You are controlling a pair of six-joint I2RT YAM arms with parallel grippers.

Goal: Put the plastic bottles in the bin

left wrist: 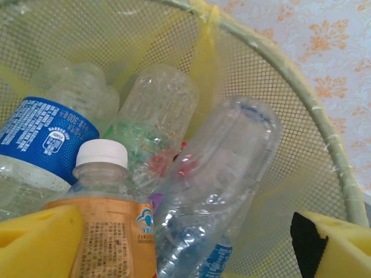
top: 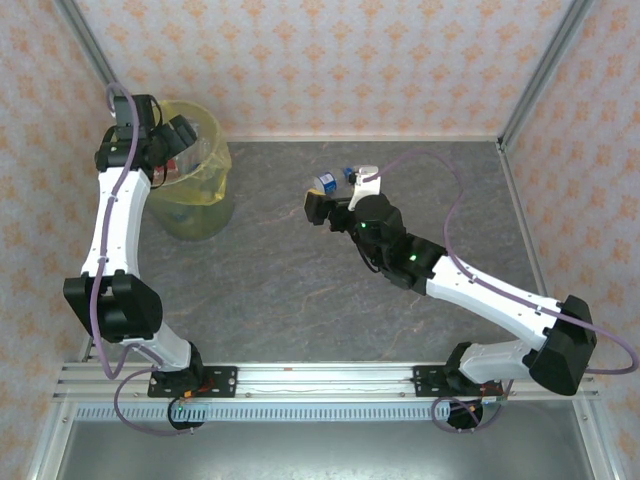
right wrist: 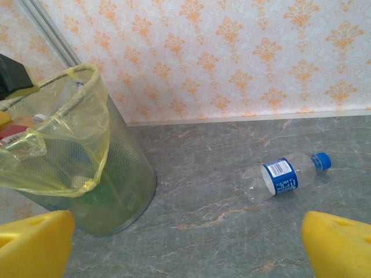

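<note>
Now we've 1 bottle (right wrist: 283, 177) on the table (right wrist: 203, 197), straight ahead of the right gripper (right wrist: 188, 249), slightly right of centre, long axis crosswise to our approach, blue cap (right wrist: 322, 161) rightward; pads spread wide, nothing btwn. Left gripper (left wrist: 185, 249) also spread, over the bin (left wrist: 301, 87), well apart from that bottle. Left wrist cam gives the binned bottles (left wrist: 168, 116); in top cam the arm blocks them

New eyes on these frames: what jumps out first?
The yellow-lined mesh bin at the table's far left, already packed with plastic bottles, with the left gripper open right above it. Then one blue-capped bottle lying alone on the grey table, just ahead of the open right gripper.
</note>
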